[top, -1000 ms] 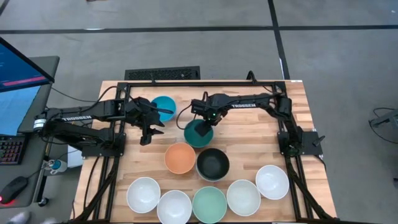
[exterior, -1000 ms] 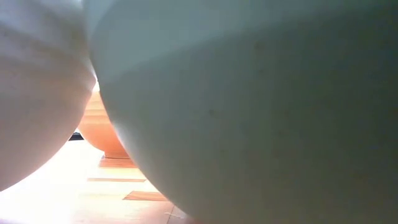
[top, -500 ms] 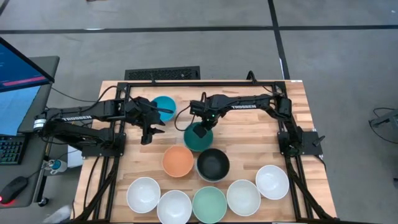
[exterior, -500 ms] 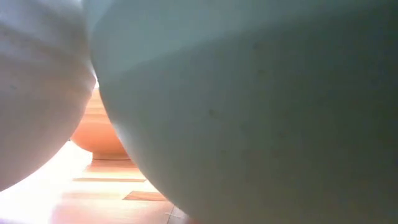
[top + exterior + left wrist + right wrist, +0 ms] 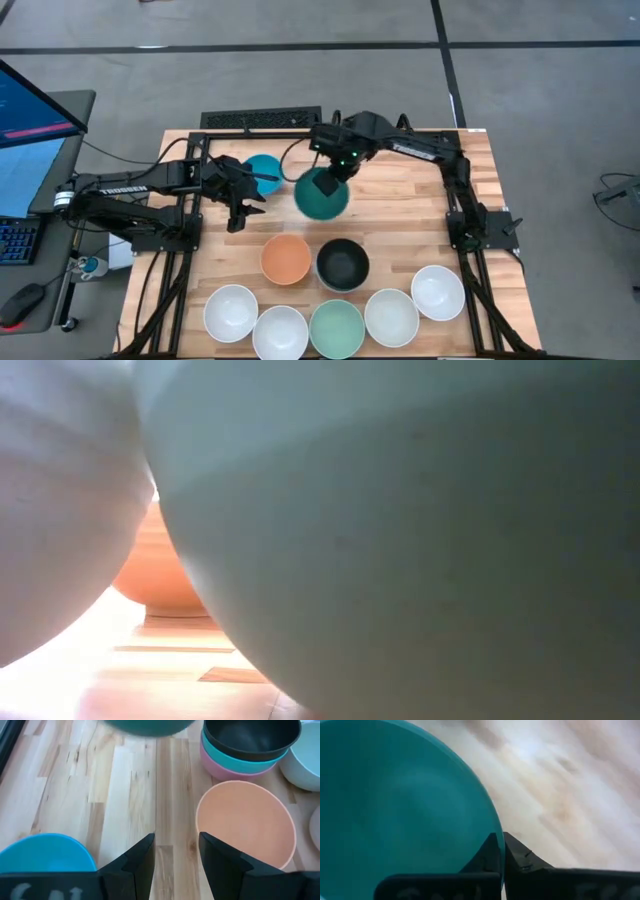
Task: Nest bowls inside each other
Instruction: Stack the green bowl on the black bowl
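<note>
**Ana:** Why does the near row sit untouched?

**Ben:** Those bowls wait their turn: smooth round white plastic bowls [image 5: 231, 311] and a mint green plastic bowl [image 5: 336, 327] along the near edge of the pale planked wooden counter [image 5: 420, 215]. Just beyond, the matte orange plastic bowl [image 5: 286, 258] sits beside a stack with a black plastic bowl [image 5: 342, 264] on top; the left wrist view shows turquoise and pink rims [image 5: 235, 767] under it.

**Ana:** And the arms?

**Ben:** The left pincer [image 5: 243, 205] hangs open and empty at the left, beside the bright blue plastic bowl [image 5: 263, 172]. Farther in, the right pincer [image 5: 335, 178] is pinched on the thin rim of the glossy dark green plastic bowl [image 5: 320, 195], holding it clear of the counter, probably to carry it over another bowl and nest it.
</note>
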